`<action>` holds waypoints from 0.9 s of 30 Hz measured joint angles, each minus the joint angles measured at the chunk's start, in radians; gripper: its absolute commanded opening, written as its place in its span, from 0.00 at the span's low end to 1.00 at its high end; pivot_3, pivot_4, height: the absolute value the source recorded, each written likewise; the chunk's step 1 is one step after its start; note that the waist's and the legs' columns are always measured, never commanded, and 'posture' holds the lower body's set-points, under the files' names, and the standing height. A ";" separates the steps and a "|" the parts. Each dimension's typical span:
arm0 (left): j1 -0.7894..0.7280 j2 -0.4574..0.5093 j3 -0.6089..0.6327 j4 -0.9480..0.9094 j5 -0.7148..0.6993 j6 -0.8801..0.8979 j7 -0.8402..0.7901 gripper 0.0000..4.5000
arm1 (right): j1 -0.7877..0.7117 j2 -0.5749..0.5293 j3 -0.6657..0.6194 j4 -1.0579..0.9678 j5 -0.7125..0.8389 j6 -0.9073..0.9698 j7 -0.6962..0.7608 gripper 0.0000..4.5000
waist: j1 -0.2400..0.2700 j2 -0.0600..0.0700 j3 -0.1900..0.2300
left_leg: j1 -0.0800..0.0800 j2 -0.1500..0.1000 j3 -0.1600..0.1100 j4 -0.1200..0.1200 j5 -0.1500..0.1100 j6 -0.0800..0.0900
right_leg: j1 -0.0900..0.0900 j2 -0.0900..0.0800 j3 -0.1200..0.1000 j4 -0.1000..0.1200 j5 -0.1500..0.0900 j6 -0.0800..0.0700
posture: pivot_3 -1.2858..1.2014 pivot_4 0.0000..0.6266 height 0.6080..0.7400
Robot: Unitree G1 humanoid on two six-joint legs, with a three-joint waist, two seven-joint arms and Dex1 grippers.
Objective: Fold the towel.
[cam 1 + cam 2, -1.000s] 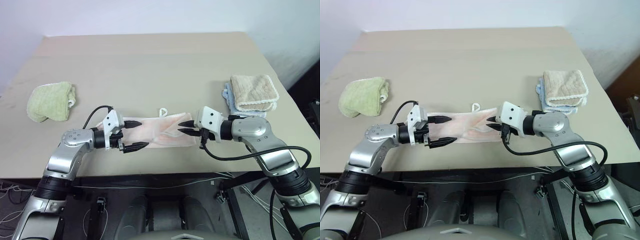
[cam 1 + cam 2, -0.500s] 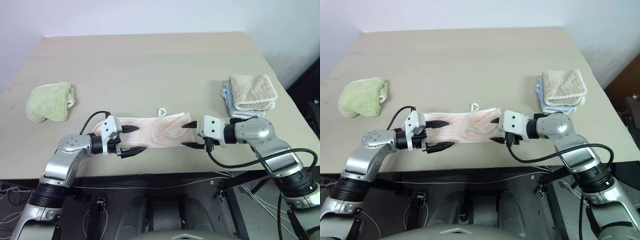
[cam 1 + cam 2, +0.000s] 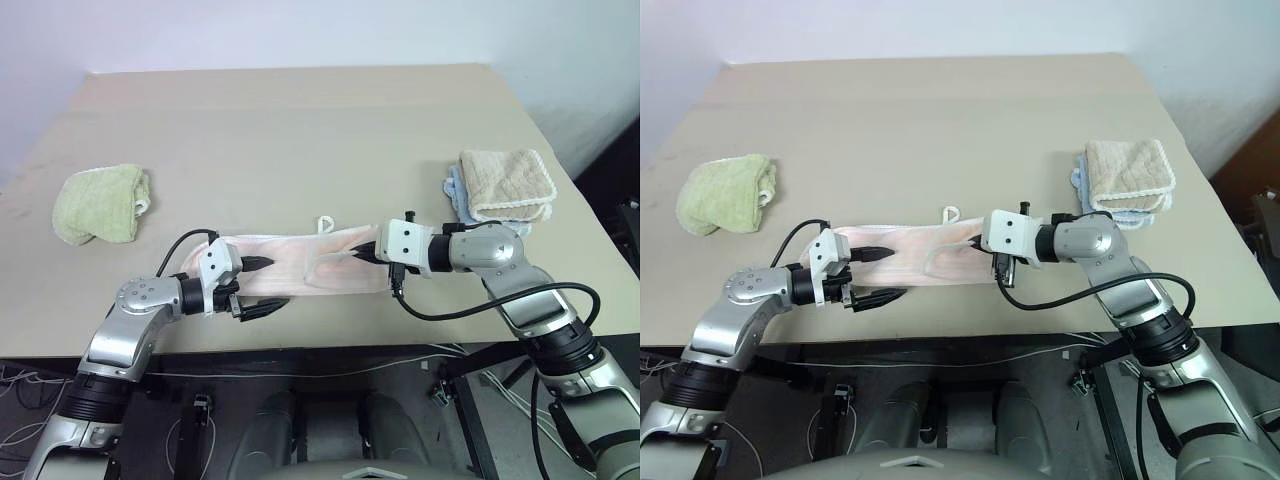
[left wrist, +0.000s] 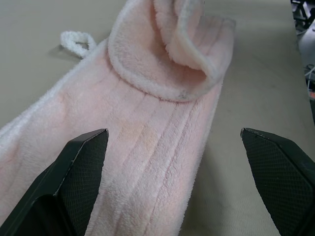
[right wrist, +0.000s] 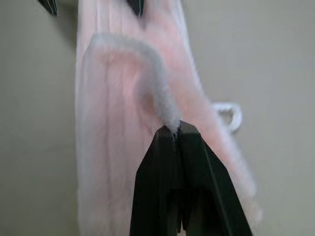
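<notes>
The towel (image 3: 300, 268) is a pale pink strip lying lengthwise near the table's front edge, with its white loop tab (image 3: 325, 222) on the far side. My right gripper (image 3: 364, 252) is over the towel's right end. It is shut on the white edging (image 5: 167, 110), which arches up from the cloth to the fingertips. My left gripper (image 3: 268, 284) is open at the towel's left end. One finger (image 4: 81, 169) rests over the cloth and the other (image 4: 280, 169) is past its near edge, above the table.
A crumpled light green towel (image 3: 98, 203) lies at the left. At the right, a folded beige towel with scalloped edging (image 3: 506, 183) sits on a blue cloth (image 3: 457, 192). The table's front edge (image 3: 330, 338) runs just below the pink towel.
My right gripper was open half a second ago. It has moved slightly left over the towel's right end and closed on the white edging, raising it. The left gripper has stayed open at the left end.
</notes>
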 measured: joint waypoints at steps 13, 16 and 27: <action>0.025 -0.002 0.000 -0.001 0.005 -0.020 0.013 1.00 | -0.193 0.122 0.119 0.293 -0.134 -0.358 0.017 0.01 | -0.001 0.000 0.000 | 0.000 0.000 0.000 0.000 0.000 0.000 | 0.000 0.001 0.000 0.001 0.000 0.000 | 0.52 0.24 1.00; 0.038 -0.003 0.002 -0.016 0.005 -0.020 0.018 1.00 | -0.211 0.158 0.134 0.377 -0.173 -0.431 -0.004 0.01 | -0.002 0.000 0.000 | 0.000 0.000 0.000 0.000 0.001 -0.001 | -0.001 0.001 0.000 0.002 0.000 0.000 | 0.52 0.24 1.00; 0.076 -0.003 0.008 -0.062 0.002 -0.020 0.039 1.00 | -0.352 0.255 0.148 0.685 -0.341 -0.656 -0.269 0.01 | -0.007 0.000 0.000 | 0.004 0.001 0.000 -0.001 0.004 -0.006 | -0.002 0.003 0.001 0.011 0.000 -0.001 | 0.52 0.24 1.00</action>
